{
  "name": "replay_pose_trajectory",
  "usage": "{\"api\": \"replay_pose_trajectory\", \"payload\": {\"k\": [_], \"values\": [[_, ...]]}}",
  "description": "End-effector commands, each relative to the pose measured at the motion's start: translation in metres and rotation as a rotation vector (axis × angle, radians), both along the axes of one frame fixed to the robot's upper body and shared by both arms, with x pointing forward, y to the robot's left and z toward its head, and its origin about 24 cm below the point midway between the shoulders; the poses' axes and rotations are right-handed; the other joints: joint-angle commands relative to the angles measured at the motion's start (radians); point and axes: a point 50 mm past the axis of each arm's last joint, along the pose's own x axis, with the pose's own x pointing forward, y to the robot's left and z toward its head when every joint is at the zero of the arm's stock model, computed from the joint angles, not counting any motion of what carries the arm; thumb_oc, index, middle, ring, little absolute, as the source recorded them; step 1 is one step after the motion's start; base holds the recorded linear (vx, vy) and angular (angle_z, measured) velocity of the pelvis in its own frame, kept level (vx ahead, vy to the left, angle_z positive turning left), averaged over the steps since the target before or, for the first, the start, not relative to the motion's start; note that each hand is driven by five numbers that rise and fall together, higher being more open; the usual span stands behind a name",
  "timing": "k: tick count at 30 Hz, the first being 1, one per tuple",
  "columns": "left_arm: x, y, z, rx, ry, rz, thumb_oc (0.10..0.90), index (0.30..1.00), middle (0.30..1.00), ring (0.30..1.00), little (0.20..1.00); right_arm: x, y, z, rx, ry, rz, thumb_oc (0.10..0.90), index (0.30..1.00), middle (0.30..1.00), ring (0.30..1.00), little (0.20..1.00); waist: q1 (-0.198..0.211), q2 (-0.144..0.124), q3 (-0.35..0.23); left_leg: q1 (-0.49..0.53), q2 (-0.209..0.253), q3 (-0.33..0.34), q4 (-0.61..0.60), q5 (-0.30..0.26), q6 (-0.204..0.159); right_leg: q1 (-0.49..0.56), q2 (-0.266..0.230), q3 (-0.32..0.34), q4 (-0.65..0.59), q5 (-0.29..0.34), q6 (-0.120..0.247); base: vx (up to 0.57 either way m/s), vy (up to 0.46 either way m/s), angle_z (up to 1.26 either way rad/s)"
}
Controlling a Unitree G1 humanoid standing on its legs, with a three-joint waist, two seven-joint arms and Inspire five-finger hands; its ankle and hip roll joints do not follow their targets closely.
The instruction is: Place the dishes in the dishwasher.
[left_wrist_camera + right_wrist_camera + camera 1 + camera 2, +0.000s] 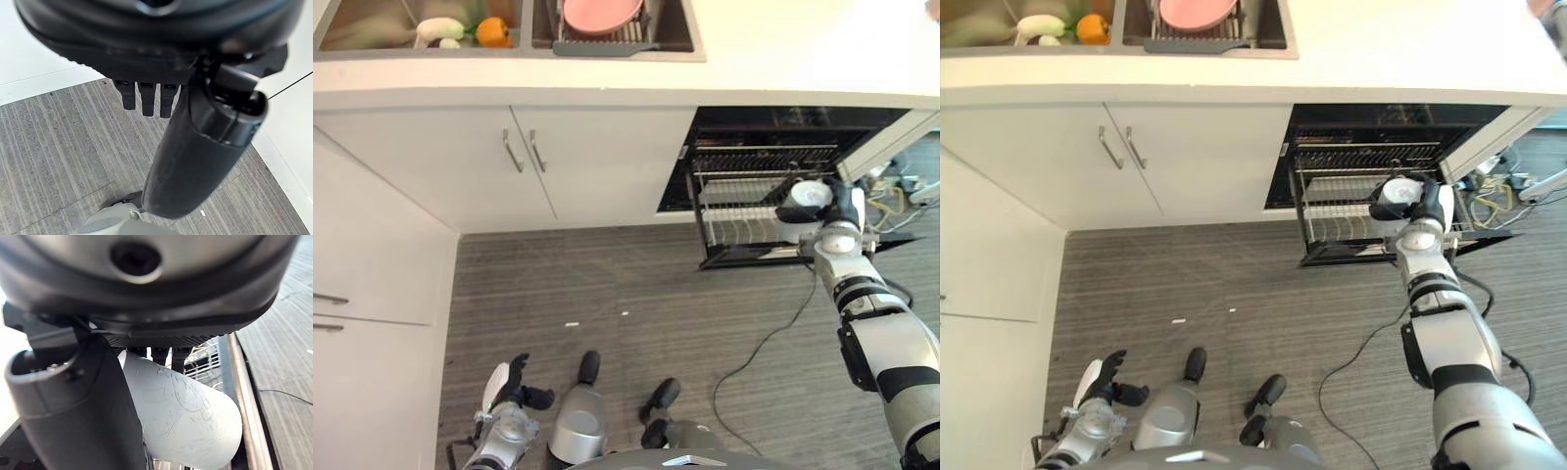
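Observation:
My right hand (843, 210) is shut on a white cup (808, 194) and holds it over the pulled-out wire rack (744, 213) of the open dishwasher (764, 132). In the right wrist view the cup (188, 418) is held roughly upright between the thumb and the fingers (161, 354), just above the rack's wires. A pink plate (603, 14) stands in a drying rack in the sink on the counter. My left hand (509, 387) hangs low near the floor, open and holding nothing; its fingers (146, 100) are relaxed.
White cabinet doors with metal handles (521, 151) stand left of the dishwasher. The left sink basin (372, 29) holds vegetables. Loose cables (891, 201) lie on the floor right of the rack. A white cabinet front (362, 323) runs along the left.

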Motion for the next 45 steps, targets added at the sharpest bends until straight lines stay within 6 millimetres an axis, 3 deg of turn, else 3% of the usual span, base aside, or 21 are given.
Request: {"api": "replay_pose_trajectory", "payload": {"k": [1, 3, 6, 7, 8, 10, 11, 16, 22, 27, 35, 41, 45], "values": [[-0.016, 0.006, -0.005, 0.008, 0.068, -0.018, 0.800, 0.900, 0.900, 0.900, 0.900, 0.007, -0.013, 0.030, -0.099, -0.009, 0.085, 0.800, 0.900, 0.900, 0.900, 0.900, 0.025, -0.002, -0.065, -0.035, 0.046, 0.087, -0.051, 0.000, -0.048, 0.059, -0.057, 0.006, 0.012, -0.110, 0.114, -0.01, -0.018, -0.08], [-0.016, 0.007, -0.004, 0.010, 0.073, -0.031, 0.800, 0.900, 0.900, 0.900, 0.900, 0.009, -0.019, 0.043, -0.186, 0.033, 0.098, 0.800, 0.900, 0.900, 0.900, 0.900, 0.026, -0.005, -0.067, -0.037, 0.048, 0.081, -0.051, 0.001, -0.050, 0.059, -0.057, 0.003, 0.012, -0.109, 0.113, 0.00, -0.015, -0.03], [-0.017, 0.006, -0.005, 0.004, 0.085, -0.034, 0.800, 0.900, 0.900, 0.900, 0.900, 0.006, -0.023, 0.037, -0.199, 0.076, 0.086, 0.800, 0.900, 0.900, 0.900, 0.900, 0.027, -0.006, -0.073, -0.029, 0.050, 0.067, -0.051, -0.023, -0.059, 0.069, -0.051, 0.016, 0.012, -0.134, 0.119, 0.03, -0.016, 0.02], [-0.018, 0.006, -0.006, 0.003, 0.089, -0.040, 0.800, 0.900, 0.900, 0.900, 0.900, 0.004, -0.025, 0.034, -0.197, 0.095, 0.085, 0.800, 0.900, 0.900, 0.900, 0.900, 0.032, -0.002, -0.067, -0.040, 0.046, 0.073, -0.051, 0.002, -0.050, 0.060, -0.056, -0.004, 0.012, -0.110, 0.114, 0.07, -0.041, 0.07], [-0.022, 0.007, -0.007, 0.004, 0.103, -0.033, 0.800, 0.900, 0.900, 0.900, 0.900, 0.005, -0.026, 0.038, -0.202, 0.090, 0.083, 0.800, 0.900, 0.900, 0.900, 0.900, 0.032, -0.005, -0.072, -0.035, 0.050, 0.059, -0.051, -0.021, -0.059, 0.070, -0.051, 0.006, 0.012, -0.134, 0.121, -0.10, 0.034, 0.06], [-0.022, 0.006, -0.007, 0.002, 0.109, -0.038, 0.800, 0.900, 0.900, 0.900, 0.900, 0.005, -0.027, 0.038, -0.198, 0.089, 0.076, 0.800, 0.900, 0.900, 0.900, 0.900, 0.036, -0.003, -0.066, -0.047, 0.044, 0.064, -0.051, 0.004, -0.050, 0.061, -0.056, -0.013, 0.012, -0.109, 0.116, -0.01, -0.013, 0.06], [-0.025, 0.007, -0.008, 0.003, 0.119, -0.036, 0.800, 0.900, 0.900, 0.900, 0.900, 0.005, -0.025, 0.035, -0.209, 0.102, 0.096, 0.800, 0.900, 0.900, 0.900, 0.900, 0.040, -0.006, -0.068, -0.041, 0.048, 0.051, -0.051, -0.021, -0.060, 0.071, -0.050, -0.001, 0.012, -0.135, 0.120, 0.08, -0.056, 0.11], [-0.028, 0.009, -0.009, 0.008, 0.129, -0.023, 0.800, 0.900, 0.900, 0.900, 0.900, 0.007, -0.022, 0.038, -0.217, 0.072, 0.103, 0.800, 0.900, 0.900, 0.900, 0.900, 0.050, -0.010, -0.060, -0.055, 0.045, 0.036, -0.051, -0.016, -0.060, 0.069, -0.051, -0.015, 0.012, -0.132, 0.122, 0.00, -0.022, 0.12], [-0.019, 0.019, -0.003, 0.035, 0.091, 0.003, 0.800, 0.900, 0.900, 0.900, 0.900, 0.006, -0.018, 0.034, -0.171, 0.003, 0.074, 0.800, 0.900, 0.900, 0.900, 0.900, 0.078, -0.015, -0.009, -0.110, 0.044, 0.010, -0.049, 0.003, -0.063, 0.033, -0.049, -0.036, 0.012, -0.121, 0.122, -0.05, -0.031, 0.14], [-0.013, 0.026, 0.002, 0.060, 0.074, 0.013, 0.800, 0.900, 0.900, 0.900, 0.900, 0.013, -0.008, 0.043, -0.194, -0.026, 0.097, 0.800, 0.900, 0.900, 0.900, 0.900, 0.106, -0.026, 0.044, -0.176, 0.045, -0.010, -0.048, 0.029, -0.077, -0.013, -0.043, -0.053, 0.013, -0.110, 0.120, -0.06, -0.033, 0.18], [0.006, 0.030, 0.011, 0.093, 0.011, -0.015, 0.800, 0.900, 0.900, 0.900, 0.900, 0.013, -0.009, 0.041, -0.244, 0.027, 0.083, 0.800, 0.900, 0.900, 0.900, 0.900, 0.141, -0.032, 0.087, -0.231, 0.040, -0.040, -0.047, 0.049, -0.089, -0.042, -0.039, -0.089, 0.016, -0.109, 0.118, -0.01, -0.029, 0.21], [0.018, 0.030, 0.018, 0.104, -0.037, -0.039, 0.800, 0.900, 0.900, 0.900, 0.900, 0.012, -0.012, 0.039, -0.279, 0.072, 0.076, 0.800, 0.900, 0.900, 0.900, 0.900, 0.152, -0.038, 0.091, -0.236, 0.037, -0.050, -0.047, 0.050, -0.089, -0.039, -0.038, -0.099, 0.016, -0.113, 0.117, 0.01, -0.010, 0.12], [0.021, 0.031, 0.021, 0.116, -0.064, -0.030, 0.800, 0.900, 0.900, 0.900, 0.900, 0.021, 0.001, 0.054, -0.313, -0.011, 0.084, 0.800, 0.900, 0.900, 0.900, 0.900, 0.145, -0.045, 0.085, -0.216, 0.035, -0.043, -0.047, 0.039, -0.081, -0.030, -0.039, -0.087, 0.018, -0.110, 0.115, 0.00, 0.020, 0.02]]}}
